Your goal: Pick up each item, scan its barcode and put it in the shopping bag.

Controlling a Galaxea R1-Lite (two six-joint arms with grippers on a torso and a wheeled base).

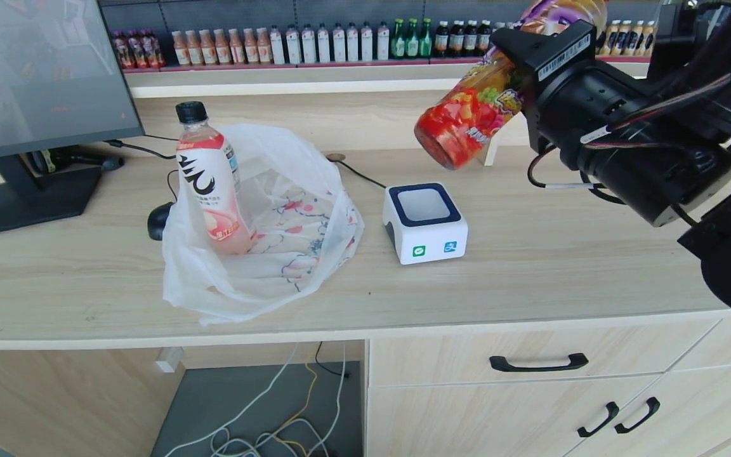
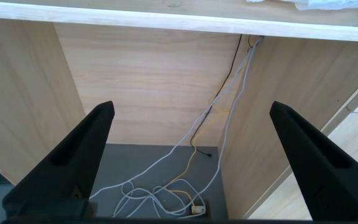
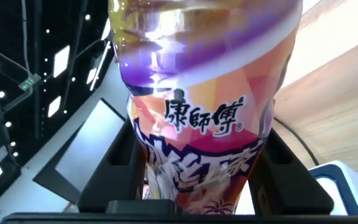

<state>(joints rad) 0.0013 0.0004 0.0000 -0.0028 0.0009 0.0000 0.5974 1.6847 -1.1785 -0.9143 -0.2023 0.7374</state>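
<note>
Well, the left gripper (image 2: 188, 124) hangs low, in front of the gap under the counter (image 1: 562, 273), where loose wires (image 2: 166, 186) lie on the floor. Its two fingers are wide apart and it holds nothing. Up on the counter, the monitor (image 1: 42, 70) stands at the far left, with a dark mouse (image 1: 157, 221) just beside the shopping bag (image 1: 321, 254). The bag lies open and floppy, and a pink bottle (image 1: 210, 184) stands inside it. Next comes the white scanner (image 1: 426, 222), near the bag but not touching it, with its dark window facing up. Above it and to the right, the right gripper (image 3: 199, 143) grips the fruit drink bottle (image 1: 467, 117) from both sides. The bottle is in the air, tipped over, with one end pointing down toward the scanner.

I think the job now is the scan. I cannot tell where the barcode is, so the bottle may need a slow turn until the code faces the window. Hold it close over the window, not on it.

There is lots of bare counter to the right of the scanner and in front of it. The tight spot is the bag: its mouth is soft and the pink bottle inside could tip over.
</note>
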